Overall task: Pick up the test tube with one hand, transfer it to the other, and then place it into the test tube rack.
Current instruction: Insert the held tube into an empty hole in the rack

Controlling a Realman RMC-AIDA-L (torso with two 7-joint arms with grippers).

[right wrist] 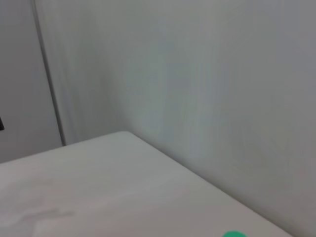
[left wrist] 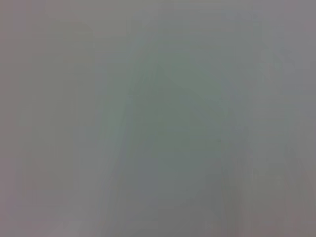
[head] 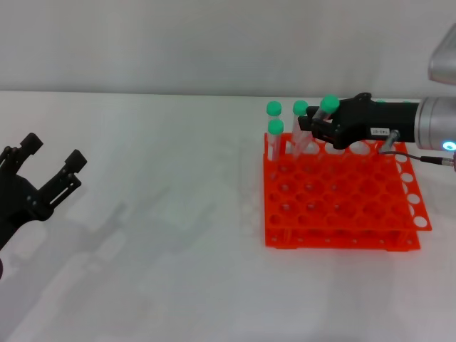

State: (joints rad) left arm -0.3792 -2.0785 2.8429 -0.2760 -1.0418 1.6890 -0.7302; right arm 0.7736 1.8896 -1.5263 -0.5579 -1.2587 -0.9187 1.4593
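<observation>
Over the back row of the orange-red test tube rack (head: pixel 335 241) my right gripper (head: pixel 318 127) is shut on the test tube (head: pixel 326 111). The tube is tilted, with its green cap up and its lower end hidden among the rack's rear holes. Three other green-capped tubes (head: pixel 275 137) stand upright in the rack's back left corner, just left of the held one. Far left, high over the table, my left gripper (head: pixel 53 151) is open and holds nothing. The right wrist view shows only the edge of a green cap (right wrist: pixel 233 234). The left wrist view shows a plain grey surface.
The white table (head: pixel 164 214) stretches between the left gripper and the rack. A white wall (head: pixel 214 43) rises behind the table's far edge. Many of the rack's holes toward the front and right hold nothing.
</observation>
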